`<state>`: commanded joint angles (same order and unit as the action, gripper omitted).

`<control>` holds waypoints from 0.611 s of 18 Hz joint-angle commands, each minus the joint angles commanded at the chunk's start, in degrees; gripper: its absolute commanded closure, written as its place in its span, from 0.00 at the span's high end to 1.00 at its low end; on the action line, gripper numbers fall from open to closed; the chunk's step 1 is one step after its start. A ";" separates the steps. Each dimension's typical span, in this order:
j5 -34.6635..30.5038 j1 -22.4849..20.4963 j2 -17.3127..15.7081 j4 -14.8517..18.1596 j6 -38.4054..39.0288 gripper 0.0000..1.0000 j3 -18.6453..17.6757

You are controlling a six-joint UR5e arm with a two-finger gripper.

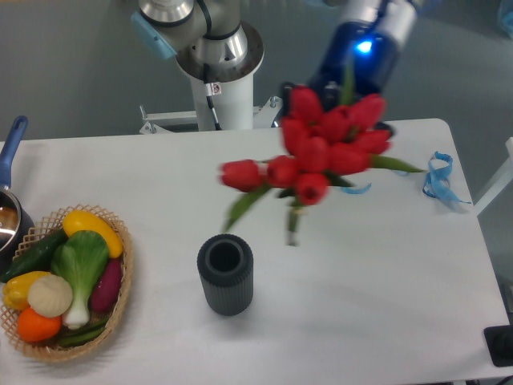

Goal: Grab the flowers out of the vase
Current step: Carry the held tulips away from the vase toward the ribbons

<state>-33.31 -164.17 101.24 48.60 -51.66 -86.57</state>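
Camera view
Flowers (321, 152): a bunch of red closed tulip buds with green stems and leaves, in the air above the table, up and to the right of the vase and fully clear of it; the picture is motion-blurred here. One bud sticks out to the left on a drooping stem; the stem ends hang free below the bunch.
Gripper (341, 100): dark blue body with a lit blue light, at the top of the frame behind the buds. Its fingers are hidden by the blooms, so I cannot tell how the jaws stand; the bunch hangs right at the gripper, well off the table.
Vase (225, 274): short, dark grey, ribbed cylinder, upright on the table, its round mouth open and dark, with no stems in it.
Table (361, 305): white top.
Basket (120, 301): woven wicker, at the left edge, well apart from the vase, filled with vegetables in yellow, green, white, orange and purple.
Blue ribbons (438, 178): light blue strips lying on the table at the far right.
Pan (11, 160): blue handle at the left edge.
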 joint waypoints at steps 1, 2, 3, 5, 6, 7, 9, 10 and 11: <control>-0.09 -0.71 0.36 0.00 -1.84 0.36 -0.26; -0.18 -1.15 0.80 0.09 -3.69 0.36 -0.52; -0.18 -1.24 1.41 0.17 -4.84 0.36 -0.35; -1.57 -1.24 2.38 0.09 -5.11 0.36 -0.18; -2.80 -1.24 2.47 0.09 -5.20 0.36 0.00; -3.77 -1.24 2.56 0.09 -5.20 0.36 0.00; -4.22 -1.07 3.08 0.00 -5.20 0.36 -0.52; -4.22 -0.98 3.43 -0.09 -5.20 0.36 -0.61; -4.22 -0.98 3.78 0.00 -5.20 0.36 -0.53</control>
<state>-37.53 -165.15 105.03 48.60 -56.87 -87.10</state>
